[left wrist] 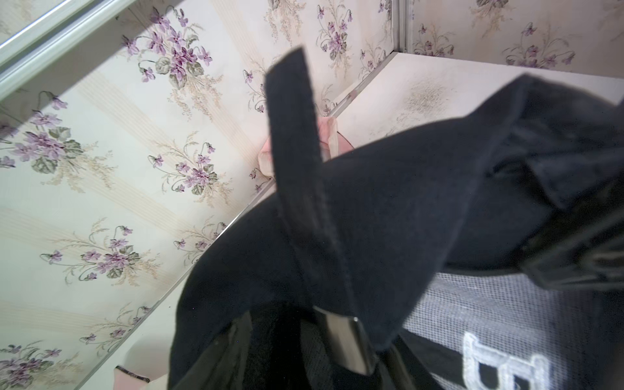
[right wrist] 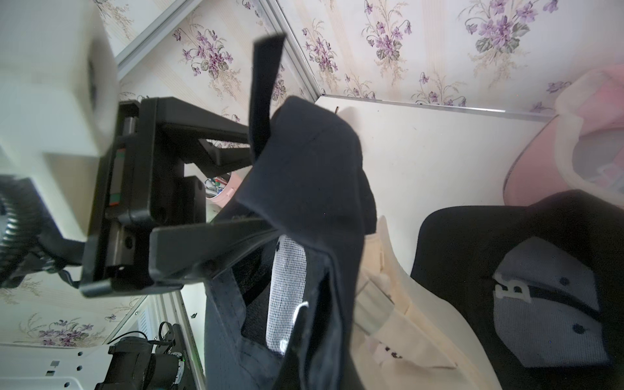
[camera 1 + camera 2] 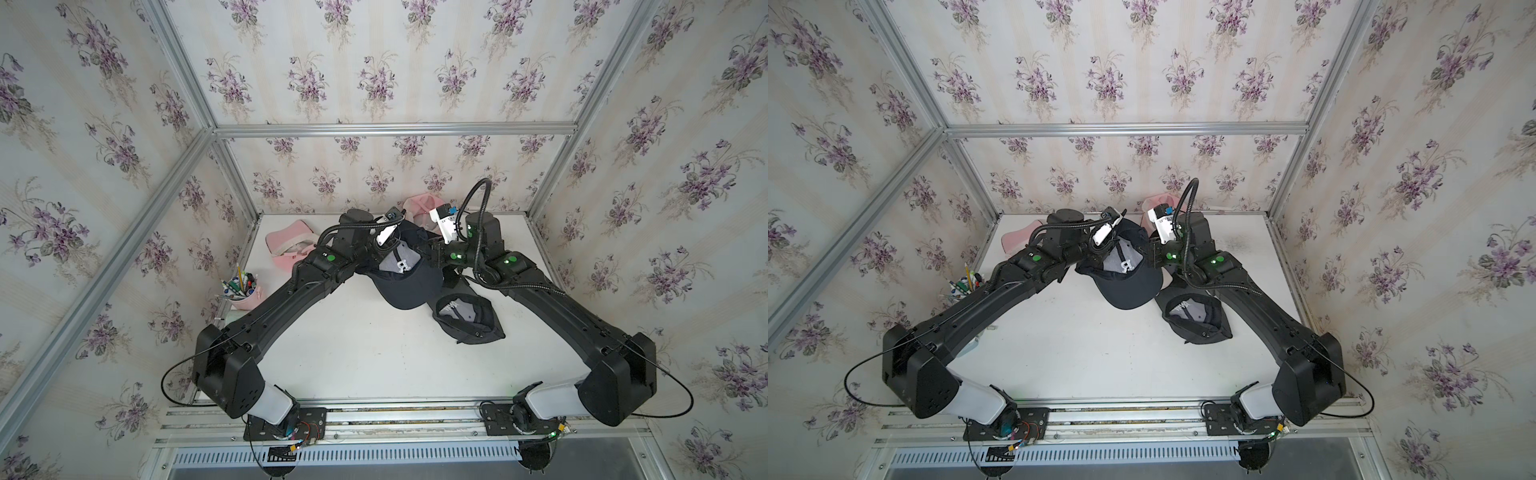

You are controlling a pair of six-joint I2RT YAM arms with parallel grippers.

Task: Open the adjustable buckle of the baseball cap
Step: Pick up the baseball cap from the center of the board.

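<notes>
Black strap (image 1: 293,135) above the buckle (image 1: 344,337) lay inside our half-parted left gripper (image 2: 260,180); right gripper (image 3: 432,251) clenched the cap (image 3: 409,286). We favoured pinching squarely.

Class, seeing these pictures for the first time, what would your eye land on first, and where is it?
Most likely the navy cap, held up between the left arm and the right arm over the middle of the white table. Its loose strap juts free in the left wrist view, with a shiny metal buckle at its base. A second dark cap lies on the table beside it, and violet-flowered wallpaper covers the walls.
</notes>
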